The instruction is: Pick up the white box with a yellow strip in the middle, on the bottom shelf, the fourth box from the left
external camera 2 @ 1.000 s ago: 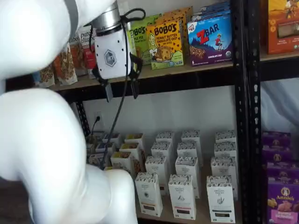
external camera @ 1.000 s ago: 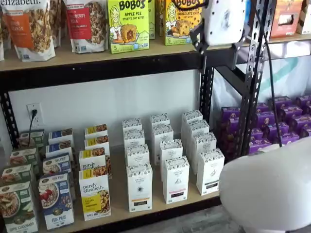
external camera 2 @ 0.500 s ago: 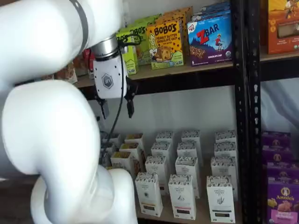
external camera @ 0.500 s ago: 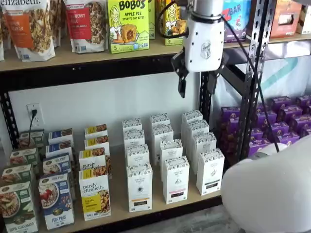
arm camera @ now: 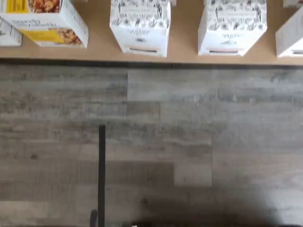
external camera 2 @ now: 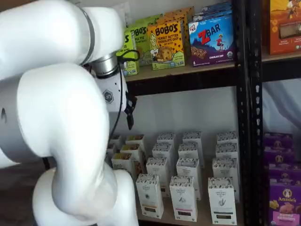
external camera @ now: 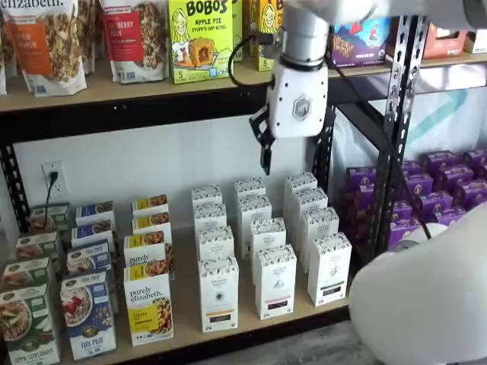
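Note:
The white box with its tan strip stands at the front of its row on the bottom shelf. It also shows in the wrist view at the board's edge, and as the leftmost front carton. My gripper hangs well above the white cartons, just under the upper shelf and a little right of that box's row. One black finger shows plainly; the other blends into the dark upright. The gripper is open and nothing is in it. The arm hides only part of the gripper.
Like white cartons with black strips stand to the right, purely elizabeth boxes to the left. A black upright runs behind the gripper. Bobo's boxes stand on the upper shelf. Purple boxes sit in the right rack. My white arm blocks much.
The gripper has come down from the upper shelf's height and moved left across the rack front. Its jaws have stayed open and nothing was taken.

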